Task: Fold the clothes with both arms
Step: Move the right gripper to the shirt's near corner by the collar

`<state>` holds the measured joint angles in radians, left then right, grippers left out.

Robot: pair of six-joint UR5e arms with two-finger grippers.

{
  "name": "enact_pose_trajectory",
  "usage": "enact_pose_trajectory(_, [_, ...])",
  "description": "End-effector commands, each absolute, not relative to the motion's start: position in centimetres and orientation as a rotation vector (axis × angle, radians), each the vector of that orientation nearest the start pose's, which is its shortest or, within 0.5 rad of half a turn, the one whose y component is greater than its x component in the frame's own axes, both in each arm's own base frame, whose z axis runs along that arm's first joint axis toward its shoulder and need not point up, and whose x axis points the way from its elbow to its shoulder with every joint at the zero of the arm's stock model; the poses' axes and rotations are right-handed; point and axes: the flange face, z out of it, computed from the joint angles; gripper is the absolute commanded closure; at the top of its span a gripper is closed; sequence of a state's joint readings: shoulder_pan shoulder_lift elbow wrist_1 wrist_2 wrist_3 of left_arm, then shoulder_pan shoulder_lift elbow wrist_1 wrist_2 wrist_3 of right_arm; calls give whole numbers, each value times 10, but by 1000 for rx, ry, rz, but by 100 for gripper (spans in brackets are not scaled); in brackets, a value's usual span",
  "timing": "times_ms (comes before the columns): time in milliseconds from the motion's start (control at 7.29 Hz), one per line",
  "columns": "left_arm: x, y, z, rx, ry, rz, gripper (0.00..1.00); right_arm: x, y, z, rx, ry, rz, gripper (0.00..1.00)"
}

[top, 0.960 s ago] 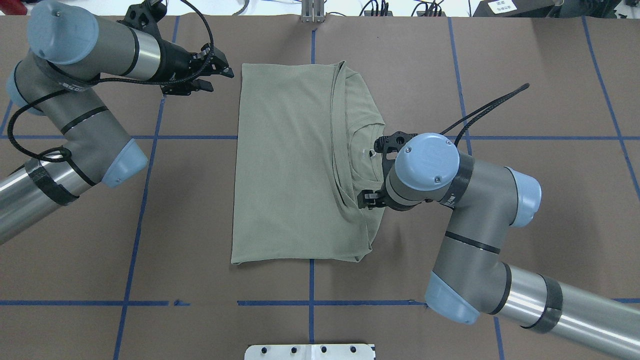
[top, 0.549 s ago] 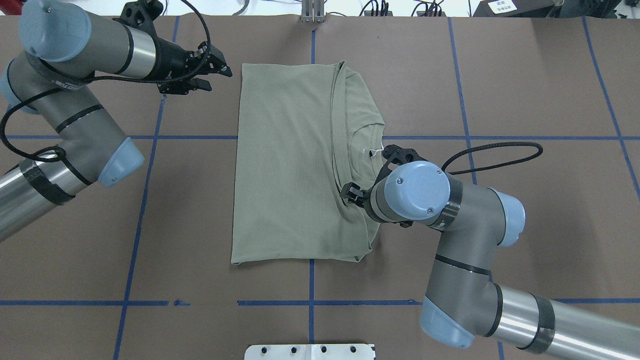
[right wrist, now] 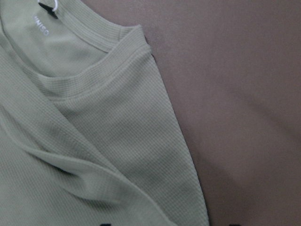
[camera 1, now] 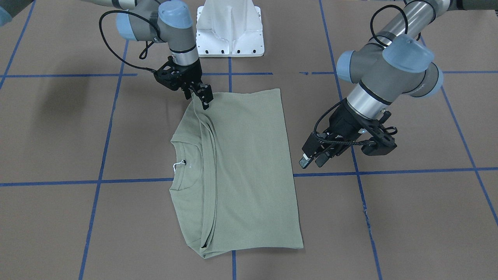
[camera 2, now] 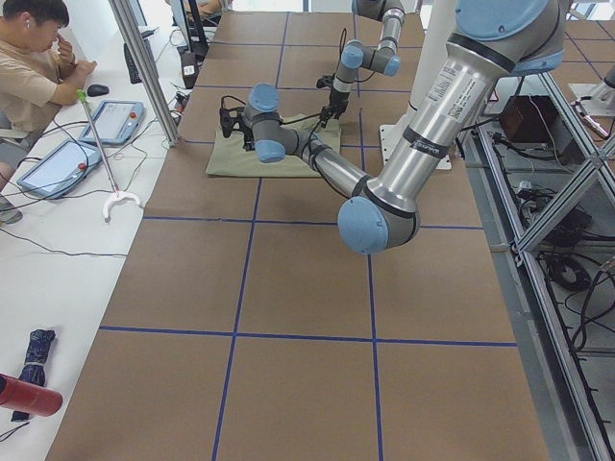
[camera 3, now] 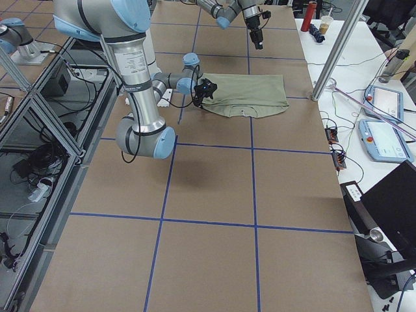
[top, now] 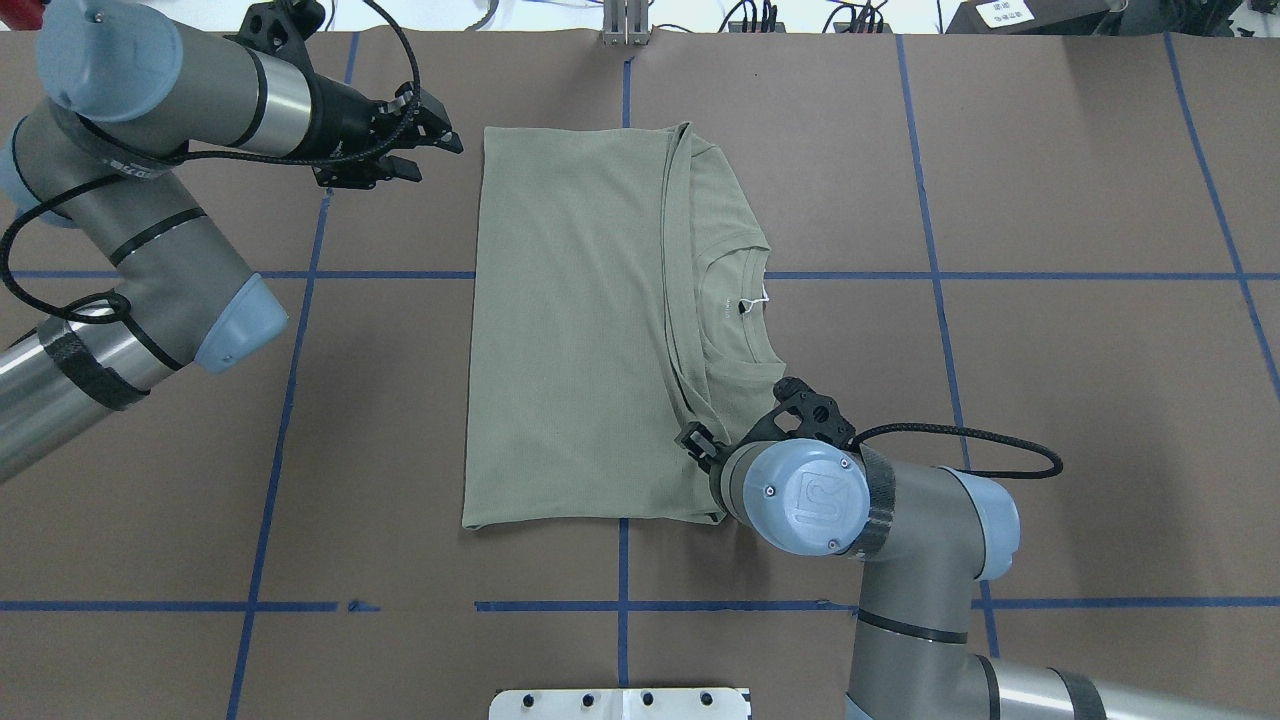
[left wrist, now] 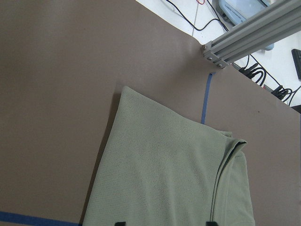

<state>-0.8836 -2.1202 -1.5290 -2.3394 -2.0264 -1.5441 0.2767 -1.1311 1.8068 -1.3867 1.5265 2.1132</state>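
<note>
shirt (top: 570, 330) flat mid-desk (top: 1050, 350), sides folded in, collar showing. soft light knit, layers will likely slide, so pinch through the stacked fold edge. left end effector (top: 440, 162) released beside far corner, right end effector (top: 697, 443) released over near fold edge

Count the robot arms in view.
2. The left arm ends just off the shirt's far left corner, left gripper clear of the cloth. The right arm puts the right gripper at the folded edge on the shirt's near right side.
</note>
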Motion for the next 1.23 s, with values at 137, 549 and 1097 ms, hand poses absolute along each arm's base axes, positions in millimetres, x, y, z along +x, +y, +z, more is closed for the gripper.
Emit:
enact_pose_trajectory(137, [361, -581, 264, 198, 1307, -444, 35, -566, -299, 301, -58, -868, 791, 29])
enact_pose_trajectory(549, [361, -580, 261, 200, 1312, -443, 35, -567, -296, 301, -59, -868, 789, 100])
enact_pose_trajectory(1097, [360, -580, 260, 194, 1303, -447, 35, -564, -295, 296, -66, -880, 796, 100])
